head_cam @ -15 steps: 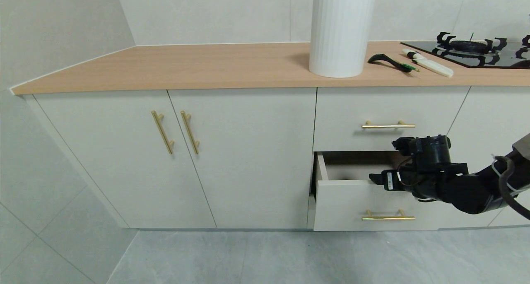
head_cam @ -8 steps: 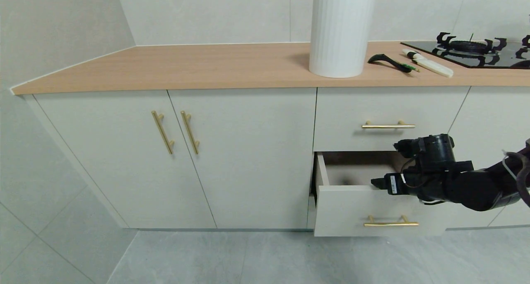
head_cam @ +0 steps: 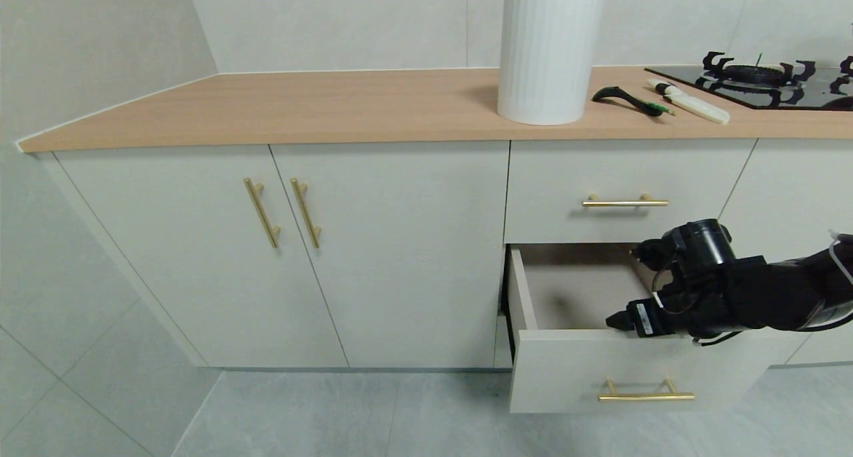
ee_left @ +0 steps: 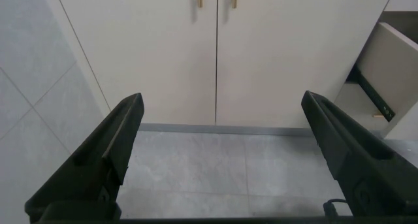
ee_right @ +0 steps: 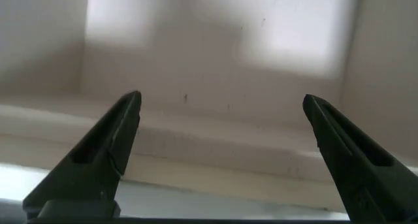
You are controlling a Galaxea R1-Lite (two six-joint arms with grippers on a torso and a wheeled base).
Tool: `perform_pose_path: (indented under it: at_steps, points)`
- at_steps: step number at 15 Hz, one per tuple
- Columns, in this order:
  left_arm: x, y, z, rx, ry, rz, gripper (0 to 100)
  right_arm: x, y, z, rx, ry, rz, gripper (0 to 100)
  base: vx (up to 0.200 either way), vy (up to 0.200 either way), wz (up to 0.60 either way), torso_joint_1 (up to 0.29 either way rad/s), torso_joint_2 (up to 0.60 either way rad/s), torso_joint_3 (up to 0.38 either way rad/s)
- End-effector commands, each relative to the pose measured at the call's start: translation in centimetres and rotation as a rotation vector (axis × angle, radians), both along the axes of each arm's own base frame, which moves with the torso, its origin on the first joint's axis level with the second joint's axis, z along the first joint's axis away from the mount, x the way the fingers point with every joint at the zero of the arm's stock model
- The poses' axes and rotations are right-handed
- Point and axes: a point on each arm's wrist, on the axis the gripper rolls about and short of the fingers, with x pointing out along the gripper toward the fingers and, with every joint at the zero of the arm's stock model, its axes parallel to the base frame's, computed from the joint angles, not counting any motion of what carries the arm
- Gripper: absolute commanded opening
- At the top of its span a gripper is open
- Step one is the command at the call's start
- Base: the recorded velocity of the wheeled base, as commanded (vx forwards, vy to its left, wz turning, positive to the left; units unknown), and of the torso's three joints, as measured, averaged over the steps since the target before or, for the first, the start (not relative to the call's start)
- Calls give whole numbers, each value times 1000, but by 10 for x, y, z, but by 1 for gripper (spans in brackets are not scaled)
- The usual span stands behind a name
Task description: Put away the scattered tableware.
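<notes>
Two utensils lie on the wooden countertop (head_cam: 300, 107): a black ladle (head_cam: 630, 100) and a cream-handled utensil (head_cam: 690, 102), right of a tall white ribbed cylinder (head_cam: 548, 47). Below them the lower drawer (head_cam: 573, 370) stands pulled out, its inside bare. My right gripper (head_cam: 620, 320) sits at the top edge of the drawer's front panel, fingers spread open; its wrist view looks into the drawer with the right gripper (ee_right: 222, 101) holding nothing. My left gripper (ee_left: 222, 98) hangs open above the floor, facing the cabinet doors, with the drawer's side (ee_left: 392, 67) off to one edge.
A gas hob (head_cam: 766, 77) occupies the counter's right end. The upper drawer (head_cam: 626, 190) is closed, as are the two cabinet doors (head_cam: 286, 244) with gold handles. Grey tiled floor (head_cam: 333, 417) lies free in front of the cabinets.
The lower drawer has slid farther out of the cabinet. My right gripper came back and down with its front panel.
</notes>
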Motion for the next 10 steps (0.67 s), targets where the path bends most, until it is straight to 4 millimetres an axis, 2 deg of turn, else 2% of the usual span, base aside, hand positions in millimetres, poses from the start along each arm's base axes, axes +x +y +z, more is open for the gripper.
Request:
perform_pose_path:
  at_steps: [1, 10]
  points:
    - [0, 0, 0, 0, 1, 1, 100, -5, 0, 7, 8, 11, 20, 100, 0, 0, 0, 0, 0, 0]
    - [0, 0, 0, 0, 1, 1, 100, -32, 3, 13, -84, 238, 134, 100, 0, 0, 0, 0, 0, 0]
